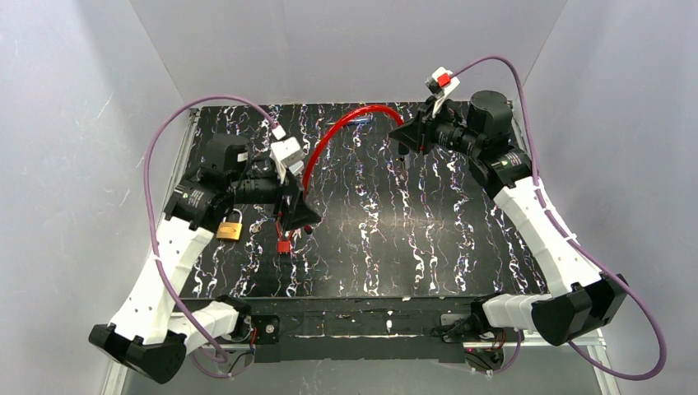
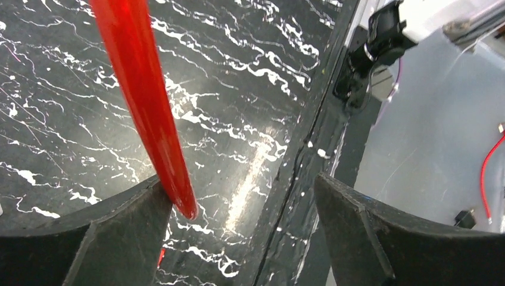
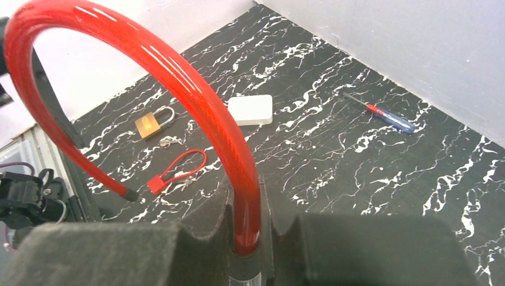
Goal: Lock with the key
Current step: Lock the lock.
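Observation:
A thick red cable [image 1: 329, 136] arcs over the table between both arms. My right gripper [image 3: 246, 229] is shut on one end of the cable [image 3: 178, 77]. The cable's other end [image 2: 140, 89] comes down between the wide-open jaws of my left gripper [image 2: 241, 185], its tip against one finger [image 2: 119, 226], not clamped. A brass padlock [image 3: 149, 124] lies on the table with a small key [image 3: 170, 141] beside it. Closer in is a small red wire-loop lock [image 3: 156, 183]. In the top view the brass padlock [image 1: 230, 230] sits by the left arm, and my left gripper [image 1: 300, 216] hangs above the small red lock [image 1: 284, 244].
A white box [image 3: 250, 110] and a blue-and-red screwdriver [image 3: 381, 113] lie on the black marbled table [image 1: 411, 239]. White walls close in three sides. The table's near edge [image 2: 298, 179] runs well in front of my left gripper.

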